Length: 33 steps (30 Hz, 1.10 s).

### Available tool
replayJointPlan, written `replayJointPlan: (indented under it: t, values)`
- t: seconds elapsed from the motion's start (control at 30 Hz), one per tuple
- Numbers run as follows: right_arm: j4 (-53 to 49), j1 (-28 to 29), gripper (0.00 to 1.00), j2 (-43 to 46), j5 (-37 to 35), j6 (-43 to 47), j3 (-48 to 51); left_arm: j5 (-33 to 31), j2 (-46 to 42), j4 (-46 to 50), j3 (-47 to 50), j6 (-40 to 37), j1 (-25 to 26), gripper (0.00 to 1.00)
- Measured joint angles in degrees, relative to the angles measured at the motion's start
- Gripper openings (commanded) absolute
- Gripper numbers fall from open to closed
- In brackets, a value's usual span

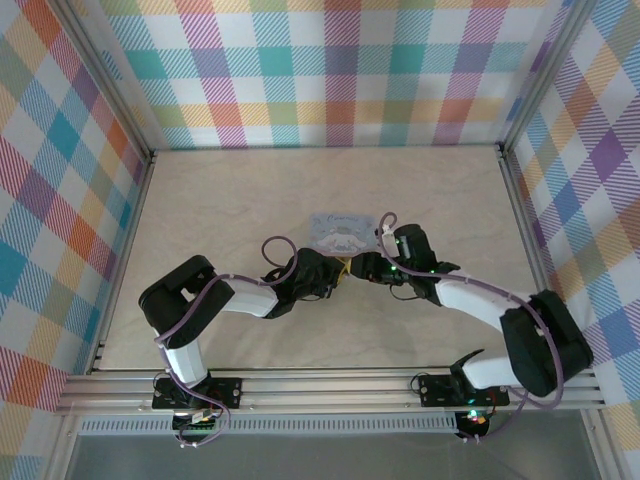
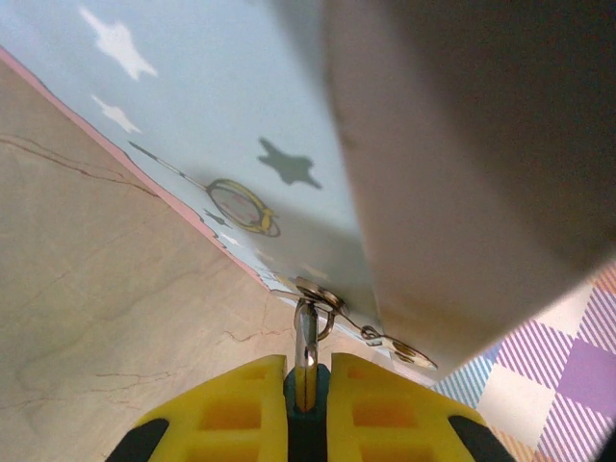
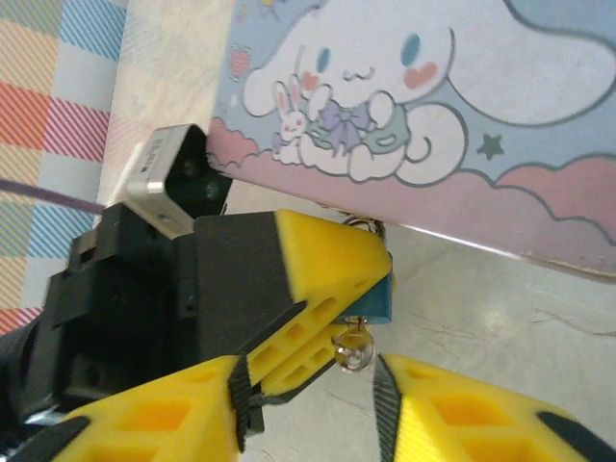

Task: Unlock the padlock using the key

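The left pincer is clamped on the padlock, its two yellow fingers pressed against either side of the teal body. The thin metal shackle rises from between the fingertips to a small metal fitting at the lower edge of the light-blue tin. That tin, printed with a white cartoon figure, stars and pink clouds, lies on the pale worktop near its middle, and both arms reach in to meet just in front of it. In the right wrist view the padlock sits at the tip of the left pincer, close under the tin's edge. The key, a tiny piece of bright metal with a rounded head, hangs just below the padlock body. Whether it sits in the keyhole cannot be told. The right pincer stands wide, one yellow finger on each side of the key, neither visibly touching it.
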<state>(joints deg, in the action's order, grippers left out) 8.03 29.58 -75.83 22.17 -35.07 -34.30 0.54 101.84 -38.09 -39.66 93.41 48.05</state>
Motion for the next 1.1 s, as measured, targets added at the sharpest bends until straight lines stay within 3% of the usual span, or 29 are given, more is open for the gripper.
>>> replayJointPlan:
  t: [0.17, 0.47, 0.83, 1.1]
  values:
    - [-3.9, 0.0, 0.62, 8.1, -3.9, 10.9, 0.0, 0.0, 0.0, 0.1, 0.0, 0.0, 0.0, 0.08]
    - [-2.4, 0.0, 0.63, 18.5, -5.7, 34.4, 2.4, 0.2, 0.0, 0.1, 0.0, 0.3, 0.0, 0.07]
    - [-2.2, 2.5, 0.65, 14.7, -10.9, 62.0, 4.3, 0.5, -0.1, 0.6, -0.3, 0.3, 0.0, 0.06]
    - [-2.8, 7.8, 0.65, 10.2, -18.3, 71.8, 4.4, 0.5, -0.1, 0.8, -0.4, 0.3, 0.0, 0.06]
